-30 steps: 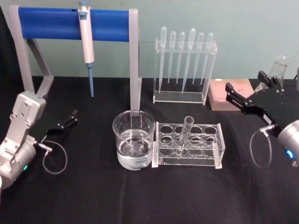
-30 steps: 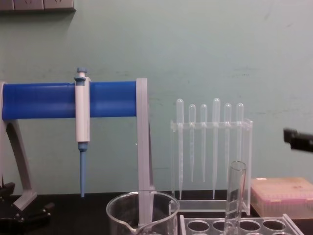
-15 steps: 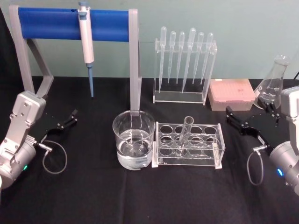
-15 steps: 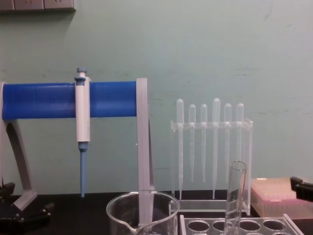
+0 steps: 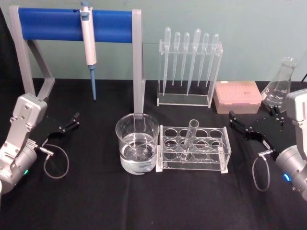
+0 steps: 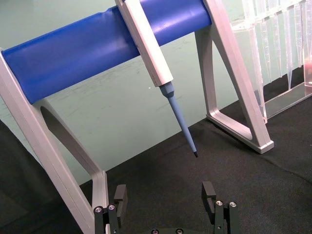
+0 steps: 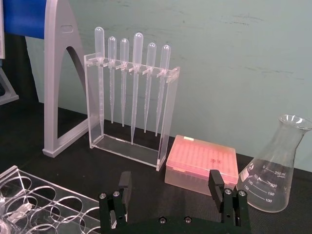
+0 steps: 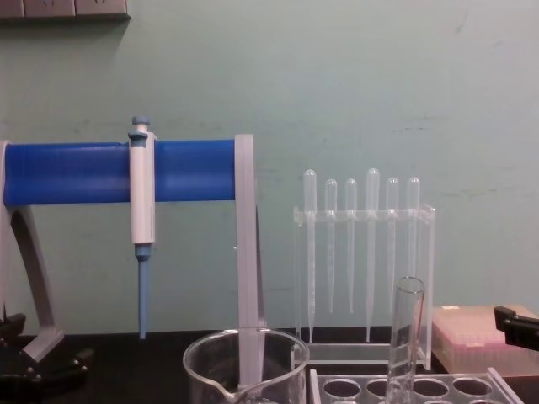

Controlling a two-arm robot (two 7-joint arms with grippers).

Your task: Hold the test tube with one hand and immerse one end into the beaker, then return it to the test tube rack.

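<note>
In rack (image 5: 194, 148): test tube (image 5: 189, 139) tilted; chest view maybe upright; right gripper (image 5: 253, 125) jaws apart.

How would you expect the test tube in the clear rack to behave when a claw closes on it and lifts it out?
The test tube looks like thin clear glass, so probably rigid, light and fragile under a hard squeeze. Its smooth wall may be slippery. It leans in the rack, so it could tilt or catch on a hole when lifted.

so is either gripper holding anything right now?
Nothing held. Left gripper and right gripper are both open and empty; the test tube sits in its rack.
</note>
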